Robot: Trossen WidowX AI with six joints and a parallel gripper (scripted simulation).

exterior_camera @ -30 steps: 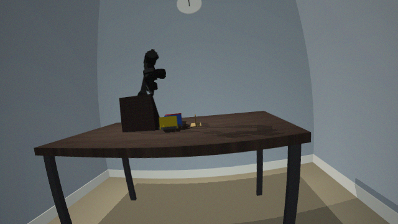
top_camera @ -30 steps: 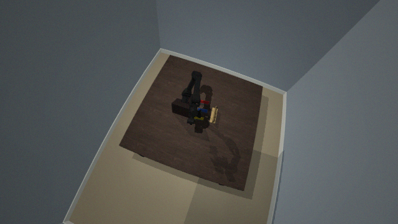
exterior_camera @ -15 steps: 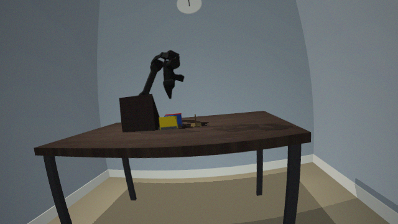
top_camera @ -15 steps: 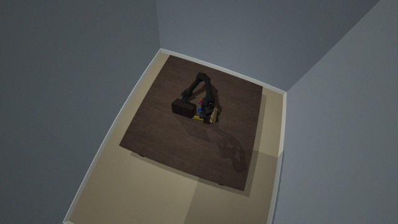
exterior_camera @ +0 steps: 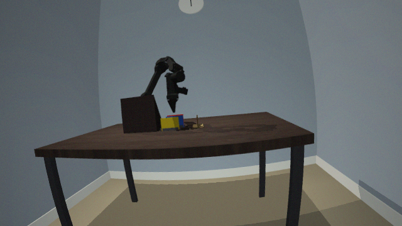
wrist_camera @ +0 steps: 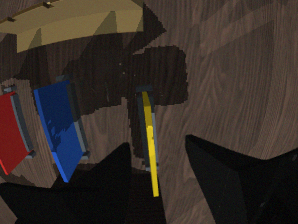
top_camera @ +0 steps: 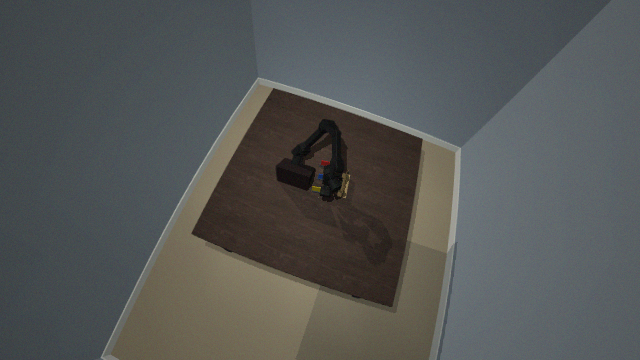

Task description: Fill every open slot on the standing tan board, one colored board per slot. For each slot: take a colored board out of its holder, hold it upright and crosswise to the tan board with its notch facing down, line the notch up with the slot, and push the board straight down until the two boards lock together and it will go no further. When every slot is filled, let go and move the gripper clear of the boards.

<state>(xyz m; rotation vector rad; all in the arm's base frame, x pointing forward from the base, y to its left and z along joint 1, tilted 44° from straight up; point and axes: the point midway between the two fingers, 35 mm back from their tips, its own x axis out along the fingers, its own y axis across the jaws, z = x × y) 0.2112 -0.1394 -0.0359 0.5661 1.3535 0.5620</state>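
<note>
"Where was the pincer when you looked?"

"The gripper was pointing down above the yellow board. The black arm rose from beside the dark block, bent at the top and dropped over the boards."

"Had it grabbed anything?"

"No, it was released, its fingers parted partway with nothing between them. From the wrist, one finger showed on each side of the yellow board, but from where I stood, the tips were up above its top edge."

"And the boards themselves?"

"All three colored ones stood in their grey holders on the dark wooden table. The blue board was in the middle, with the yellow one to one side and the red board to the other. From my side, red was just a thin strip over the blue."

"What about the tan one?"

"The tan board stood upright just beyond the ends of the holders, on the side away from the block. The wrist view cut part of it off. A shadow lay over some of the blue board's face, and the yellow one caught light along its edge."
</note>
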